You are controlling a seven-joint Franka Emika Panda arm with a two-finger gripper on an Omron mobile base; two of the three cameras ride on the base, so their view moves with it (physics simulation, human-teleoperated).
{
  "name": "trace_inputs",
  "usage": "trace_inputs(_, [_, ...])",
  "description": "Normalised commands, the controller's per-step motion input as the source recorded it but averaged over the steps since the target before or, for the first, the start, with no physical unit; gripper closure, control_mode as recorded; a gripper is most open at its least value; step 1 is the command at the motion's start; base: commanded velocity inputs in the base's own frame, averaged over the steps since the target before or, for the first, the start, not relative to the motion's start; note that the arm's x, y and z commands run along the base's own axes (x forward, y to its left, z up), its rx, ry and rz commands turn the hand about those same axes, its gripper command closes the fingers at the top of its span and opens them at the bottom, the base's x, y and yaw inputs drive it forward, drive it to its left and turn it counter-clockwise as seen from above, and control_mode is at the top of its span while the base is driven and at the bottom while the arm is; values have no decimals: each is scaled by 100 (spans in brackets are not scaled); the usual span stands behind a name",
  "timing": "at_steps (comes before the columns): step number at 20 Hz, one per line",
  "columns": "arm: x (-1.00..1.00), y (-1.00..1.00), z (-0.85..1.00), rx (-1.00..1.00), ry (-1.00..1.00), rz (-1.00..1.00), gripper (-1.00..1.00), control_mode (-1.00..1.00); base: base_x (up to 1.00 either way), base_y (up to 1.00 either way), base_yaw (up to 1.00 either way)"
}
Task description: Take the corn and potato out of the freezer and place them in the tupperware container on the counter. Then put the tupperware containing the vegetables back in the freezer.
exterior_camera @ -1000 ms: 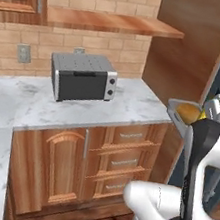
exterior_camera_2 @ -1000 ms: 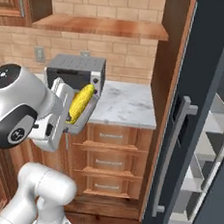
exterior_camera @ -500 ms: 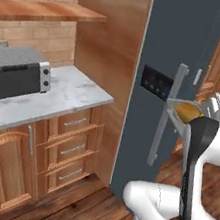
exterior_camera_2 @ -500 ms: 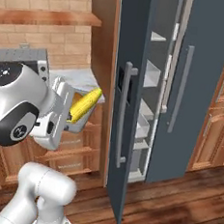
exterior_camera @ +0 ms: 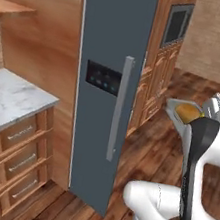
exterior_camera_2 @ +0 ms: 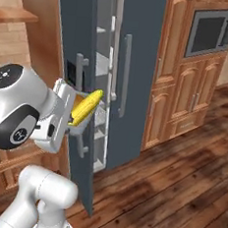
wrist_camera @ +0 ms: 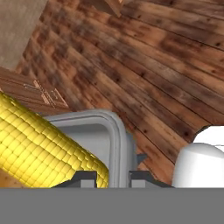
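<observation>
While the freezer stands open, the gripper clamps the tupperware container — corn inside.

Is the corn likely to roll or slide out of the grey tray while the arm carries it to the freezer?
Probably somewhat. The corn is round and its tip sticks out past the rim of the tupperware container, so a tilt might roll it. The potato beside it may block it a little. The gripper pinches only the rim, so the tray could wobble.
</observation>
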Motion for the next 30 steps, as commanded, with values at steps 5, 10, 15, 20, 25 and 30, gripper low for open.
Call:
trace_inputs(5, [0,0,0,0,0,0,100,100,21,-24,-48])
trace_inputs(10, [0,0,0,0,0,0,100,100,43,-42,-43])
trace_inputs(15, [0,0,0,0,0,0,100,100,78,-61,-29])
trace_inputs(20, [0,0,0,0,0,0,100,100,100,-79,8])
trace_inputs(25, [0,0,0,0,0,0,100,100,100,-57,56])
trace_inputs(30, [0,0,0,0,0,0,100,100,68,-44,79])
